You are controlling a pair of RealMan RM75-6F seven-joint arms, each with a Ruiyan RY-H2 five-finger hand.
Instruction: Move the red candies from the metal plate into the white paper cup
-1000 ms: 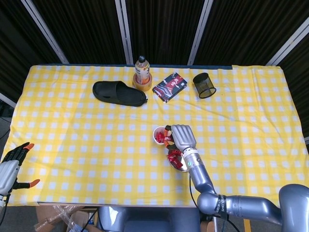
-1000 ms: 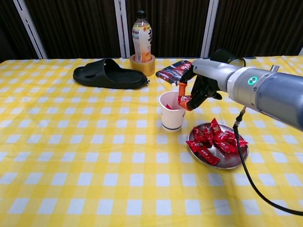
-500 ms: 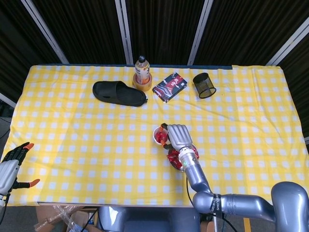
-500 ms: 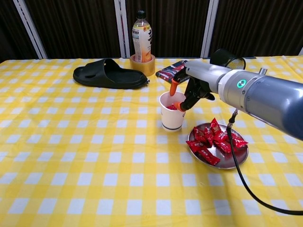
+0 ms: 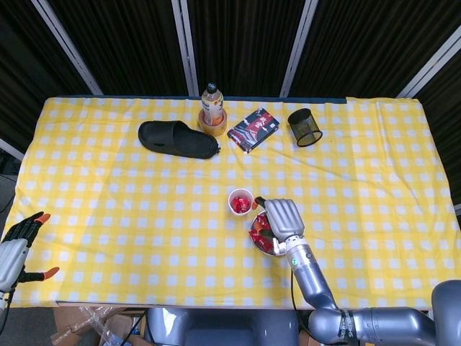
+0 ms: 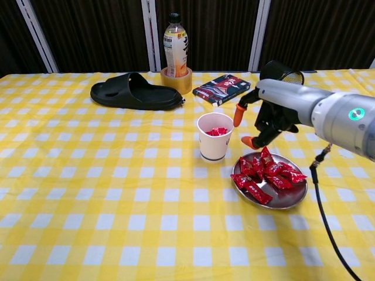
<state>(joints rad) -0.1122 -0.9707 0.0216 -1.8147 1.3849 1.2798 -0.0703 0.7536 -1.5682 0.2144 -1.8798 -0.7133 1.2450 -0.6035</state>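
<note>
The white paper cup [image 6: 213, 137] [image 5: 240, 202] stands mid-table with red candies inside. Right of it lies the metal plate [image 6: 287, 198] [image 5: 259, 244], heaped with several red candies [image 6: 265, 173]. My right hand [image 6: 266, 119] [image 5: 282, 218] hovers above the plate's near-cup side, fingers apart and orange-tipped, holding nothing. In the head view it covers most of the plate. My left hand [image 5: 16, 245] hangs off the table's lower left edge, fingers spread and empty.
A black slipper [image 6: 135, 93], a drink bottle [image 6: 176, 45] standing in a tape roll, a dark book with a red picture [image 6: 223, 88] and a black mesh pen cup [image 6: 282, 71] line the far side. The yellow checked cloth covers the table.
My right hand let a candy drop into the cup, then moved right from over the cup to above the plate, fingers now apart. The left hand has stayed still.
</note>
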